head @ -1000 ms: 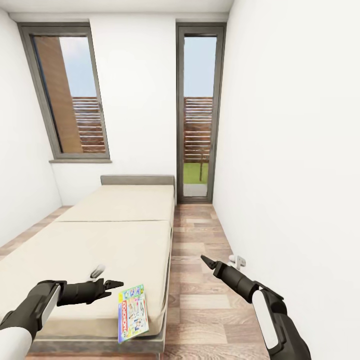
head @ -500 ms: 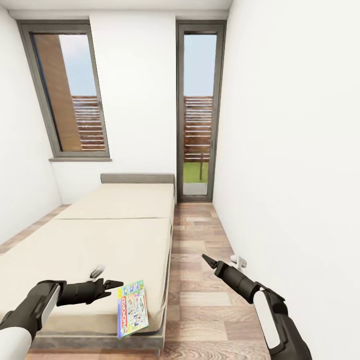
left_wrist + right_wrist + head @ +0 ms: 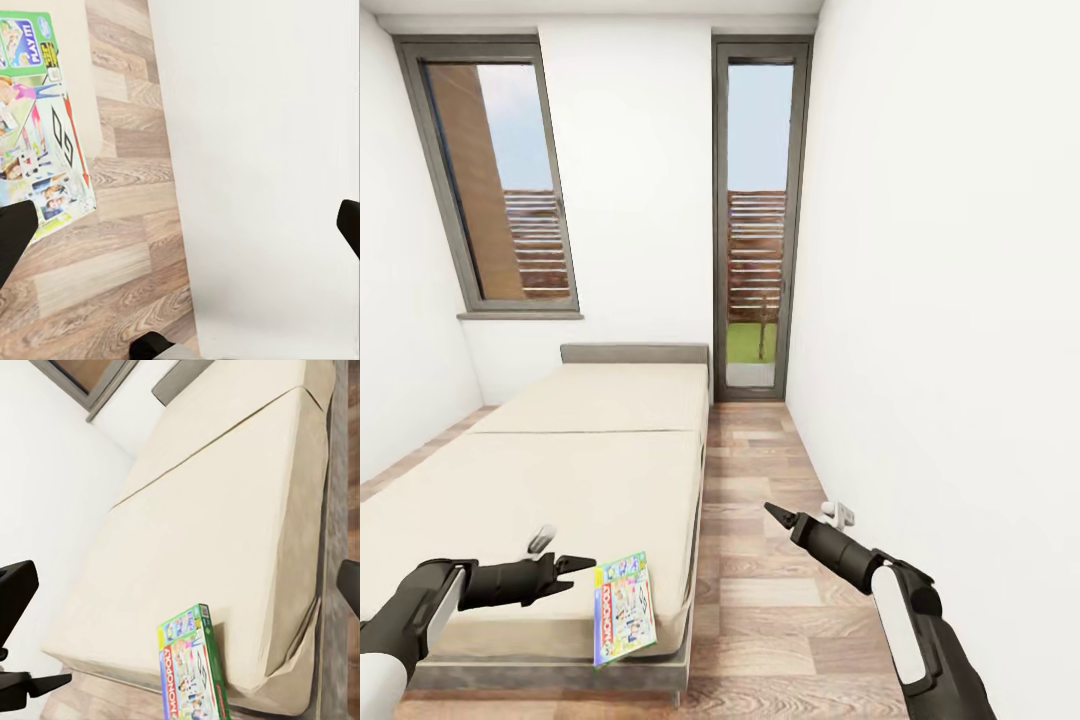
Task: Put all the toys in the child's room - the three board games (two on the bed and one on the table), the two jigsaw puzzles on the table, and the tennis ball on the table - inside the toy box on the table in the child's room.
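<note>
One board game, a white-blue printed box with a green edge, lies on the near right corner of the bed, partly over the edge. It also appears in the left wrist view and the right wrist view. My left gripper hovers just left of the box, open and empty, not touching it. My right gripper is open and empty above the wooden floor, right of the bed. The table, toy box, jigsaw puzzles and tennis ball are out of view.
A grey headboard stands at the bed's far end below a window. A glass door ends the floor strip between bed and right wall. A small pale part is mounted on each of my arms.
The whole view has shifted slightly, so the camera has moved. My left arm sits a little higher and further left in the picture. The board game lies where it was on the bed.
</note>
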